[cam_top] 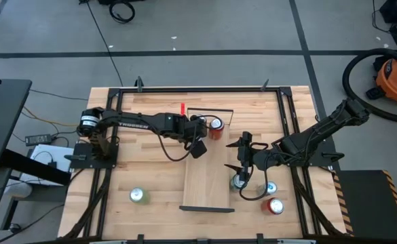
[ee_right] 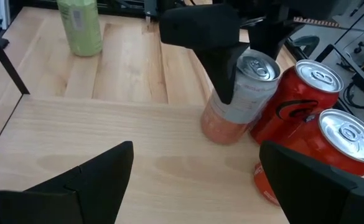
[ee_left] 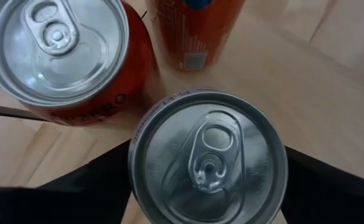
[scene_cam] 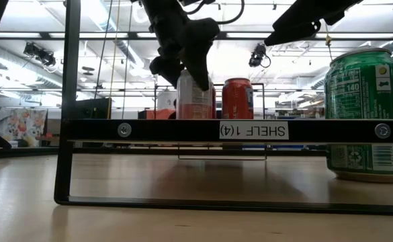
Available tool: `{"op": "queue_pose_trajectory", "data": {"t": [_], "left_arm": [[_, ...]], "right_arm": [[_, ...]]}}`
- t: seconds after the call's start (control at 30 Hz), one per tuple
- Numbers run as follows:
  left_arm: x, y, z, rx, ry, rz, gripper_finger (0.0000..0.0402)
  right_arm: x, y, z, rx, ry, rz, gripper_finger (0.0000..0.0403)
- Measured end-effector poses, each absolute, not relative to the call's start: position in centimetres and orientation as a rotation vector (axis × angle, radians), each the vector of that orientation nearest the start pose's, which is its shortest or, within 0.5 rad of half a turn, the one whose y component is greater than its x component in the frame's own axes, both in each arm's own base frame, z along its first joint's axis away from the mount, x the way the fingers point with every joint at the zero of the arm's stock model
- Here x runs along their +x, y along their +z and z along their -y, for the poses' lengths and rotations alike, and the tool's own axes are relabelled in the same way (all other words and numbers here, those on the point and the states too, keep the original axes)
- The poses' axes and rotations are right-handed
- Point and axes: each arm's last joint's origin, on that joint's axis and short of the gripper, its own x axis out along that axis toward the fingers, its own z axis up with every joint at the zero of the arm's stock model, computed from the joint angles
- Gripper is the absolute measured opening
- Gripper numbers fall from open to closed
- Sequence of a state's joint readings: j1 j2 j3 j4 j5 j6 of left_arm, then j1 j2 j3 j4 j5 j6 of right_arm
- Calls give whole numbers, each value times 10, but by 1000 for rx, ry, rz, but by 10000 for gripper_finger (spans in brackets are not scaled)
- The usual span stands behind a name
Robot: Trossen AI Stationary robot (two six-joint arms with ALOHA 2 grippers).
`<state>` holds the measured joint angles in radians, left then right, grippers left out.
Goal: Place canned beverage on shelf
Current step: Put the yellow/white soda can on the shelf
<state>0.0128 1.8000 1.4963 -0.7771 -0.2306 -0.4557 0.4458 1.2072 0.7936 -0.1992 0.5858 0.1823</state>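
Standing upright at the far end of the shelf: pale can, beside two red cans. Left gripper straddles the pale can, fingers alongside it; grip not discernible. Right gripper spread wide, empty, beside the shelf. Green can on the table.

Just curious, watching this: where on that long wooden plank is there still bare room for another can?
Most of the shelf is bare, from its middle to the near black rail. The far end is crowded: red cans cluster by the far rail, with the left pincer around a pale can.
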Motion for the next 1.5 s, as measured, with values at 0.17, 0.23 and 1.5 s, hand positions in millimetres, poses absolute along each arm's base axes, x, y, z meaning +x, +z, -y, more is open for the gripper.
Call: {"op": "queue_pose_trajectory", "data": {"t": [0.17,0.23,1.5], "left_arm": [[377,260,-10,-290,455,-1004,302],[377,260,-8,-292,445,-1009,306],[371,262,12,97,198,-1098,389]], "right_arm": [[232,254,-93,-124,-183,-517,360],[232,254,-93,-124,-183,-518,360],[231,244,-93,-118,-173,-510,360]]}}
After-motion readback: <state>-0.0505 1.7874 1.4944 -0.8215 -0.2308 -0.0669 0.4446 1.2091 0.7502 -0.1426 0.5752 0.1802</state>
